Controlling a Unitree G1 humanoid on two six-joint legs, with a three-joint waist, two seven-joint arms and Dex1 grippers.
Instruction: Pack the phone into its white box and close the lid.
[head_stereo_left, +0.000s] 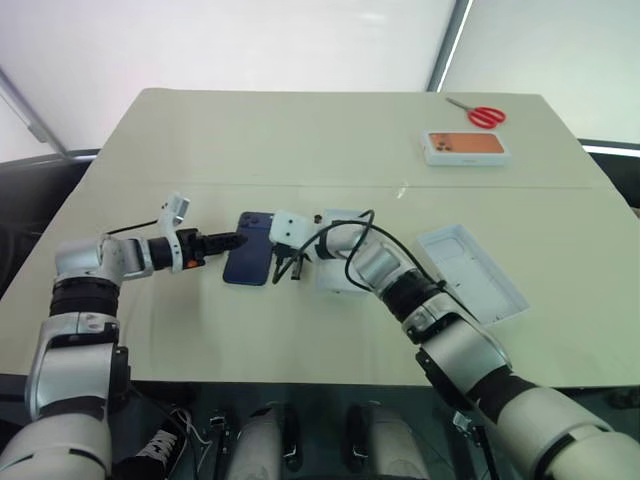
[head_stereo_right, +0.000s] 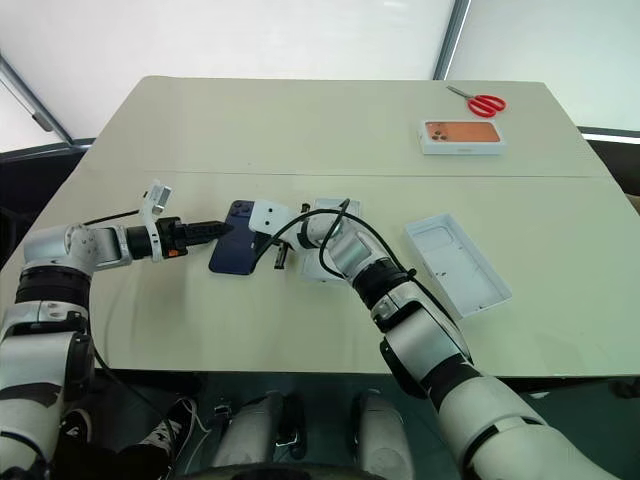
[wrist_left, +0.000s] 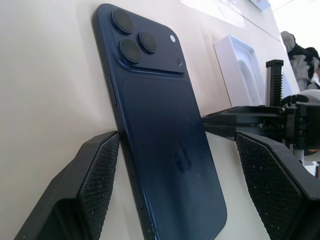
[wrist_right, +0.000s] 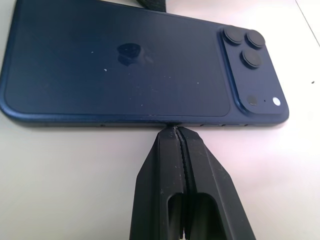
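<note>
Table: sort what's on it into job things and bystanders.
For the job:
- phone, lying back up
- white box, mostly behind the right arm
- lid, lying inside up

Just lying about:
- orange-pictured box
- red scissors

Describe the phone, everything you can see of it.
The phone is slim, dark navy, with a glossy back that faces up and a raised three-lens camera cluster in one corner. It lies flat on the table, left of the white box. The left gripper is open, one finger on each side of it. The right gripper is shut, its tips at the phone's long edge.
</note>
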